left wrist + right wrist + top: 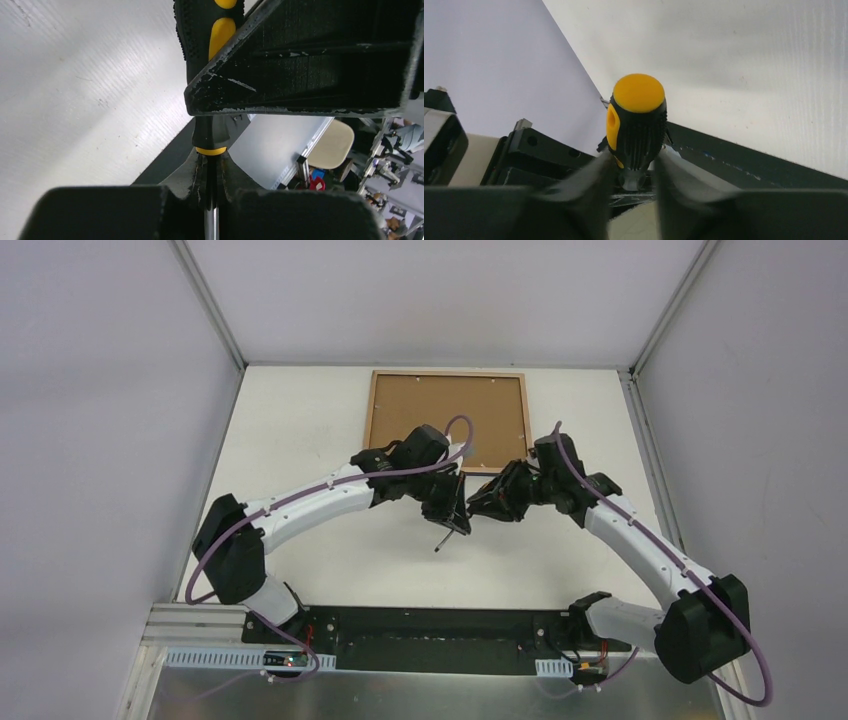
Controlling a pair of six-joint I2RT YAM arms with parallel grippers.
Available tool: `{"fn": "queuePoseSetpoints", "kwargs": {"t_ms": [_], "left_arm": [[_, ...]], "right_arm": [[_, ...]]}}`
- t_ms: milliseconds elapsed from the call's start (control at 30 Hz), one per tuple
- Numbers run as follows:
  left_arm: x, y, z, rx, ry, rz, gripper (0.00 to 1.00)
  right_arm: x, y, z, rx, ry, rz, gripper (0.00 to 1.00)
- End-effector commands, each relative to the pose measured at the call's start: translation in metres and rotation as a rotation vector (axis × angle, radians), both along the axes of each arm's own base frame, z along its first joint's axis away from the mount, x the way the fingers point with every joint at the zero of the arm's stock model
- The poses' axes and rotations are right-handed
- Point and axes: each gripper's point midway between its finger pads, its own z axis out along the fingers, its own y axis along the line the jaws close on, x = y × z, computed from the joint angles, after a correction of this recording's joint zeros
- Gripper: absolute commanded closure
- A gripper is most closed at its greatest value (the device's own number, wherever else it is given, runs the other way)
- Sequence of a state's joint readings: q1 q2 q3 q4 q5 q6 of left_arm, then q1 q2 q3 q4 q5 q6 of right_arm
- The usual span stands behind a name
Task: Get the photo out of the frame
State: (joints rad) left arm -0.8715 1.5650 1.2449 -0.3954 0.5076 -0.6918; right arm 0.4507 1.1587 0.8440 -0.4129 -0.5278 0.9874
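**Left end effector (212,177) clamped on a screwdriver (210,132), with the white desk (75,100) behind it**

Its two dark fingers (105,212) fill the bottom edge, blurred, and their tips are closed on the bare metal shaft just under the yellow collar. The ribbed black-and-yellow handle runs up and out of the top edge. The right end effector's scuffed black finger (310,60) crosses in front of the handle from the upper right and hides its middle. The desk fills the left side and ends at a dark strip. At lower right stand a pale panel (275,145), a beige chair back (335,142) and blurred clutter.
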Motion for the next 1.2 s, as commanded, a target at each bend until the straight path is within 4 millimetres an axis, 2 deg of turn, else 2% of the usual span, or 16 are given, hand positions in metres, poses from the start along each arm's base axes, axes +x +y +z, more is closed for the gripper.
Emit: {"fn": "queuePoseSetpoints", "kwargs": {"t_ms": [0, 100, 200, 267, 333, 467, 533, 600, 733, 800, 967, 1100, 1167], "left_arm": [[-0.009, 0.006, 0.020, -0.059, -0.059, -0.061, 1.00], [-0.019, 0.010, 0.027, -0.095, -0.078, -0.138, 1.00], [-0.035, 0.013, 0.035, -0.144, -0.087, -0.225, 1.00], [-0.048, 0.016, 0.044, -0.193, -0.082, -0.297, 1.00], [-0.063, 0.020, 0.050, -0.245, -0.069, -0.377, 1.00], [-0.091, 0.032, 0.061, -0.339, -0.049, -0.513, 1.00], [-0.097, 0.037, 0.062, -0.360, -0.052, -0.540, 1.00], [-0.099, 0.040, 0.065, -0.377, -0.053, -0.553, 1.00], [-0.100, 0.037, 0.072, -0.408, -0.037, -0.584, 1.00], [-0.100, 0.036, 0.073, -0.415, -0.028, -0.592, 1.00], [-0.099, 0.035, 0.072, -0.417, -0.024, -0.597, 1.00], [-0.097, 0.033, 0.072, -0.416, -0.023, -0.596, 1.00], [-0.097, 0.032, 0.072, -0.415, -0.021, -0.595, 1.00]], "right_arm": [[-0.019, 0.000, 0.030, 0.018, -0.116, 0.153, 0.46], [-0.028, -0.017, 0.026, -0.111, -0.174, 0.234, 0.04], [-0.037, -0.041, 0.016, -0.262, -0.289, 0.359, 0.01], [-0.044, -0.048, 0.014, -0.292, -0.370, 0.446, 0.01], [-0.056, -0.045, 0.022, -0.220, -0.406, 0.531, 0.01], [-0.090, -0.013, 0.069, 0.168, -0.453, 0.701, 0.01], [-0.101, -0.004, 0.090, 0.324, -0.447, 0.736, 0.01], [-0.107, 0.000, 0.098, 0.383, -0.464, 0.756, 0.01], [-0.118, 0.003, 0.103, 0.433, -0.450, 0.809, 0.02], [-0.121, 0.006, 0.106, 0.469, -0.438, 0.833, 0.06], [-0.122, 0.013, 0.106, 0.528, -0.388, 0.857, 0.25], [-0.129, 0.016, 0.102, 0.521, -0.371, 0.876, 0.30], [-0.130, 0.017, 0.099, 0.512, -0.356, 0.868, 0.44]]}}
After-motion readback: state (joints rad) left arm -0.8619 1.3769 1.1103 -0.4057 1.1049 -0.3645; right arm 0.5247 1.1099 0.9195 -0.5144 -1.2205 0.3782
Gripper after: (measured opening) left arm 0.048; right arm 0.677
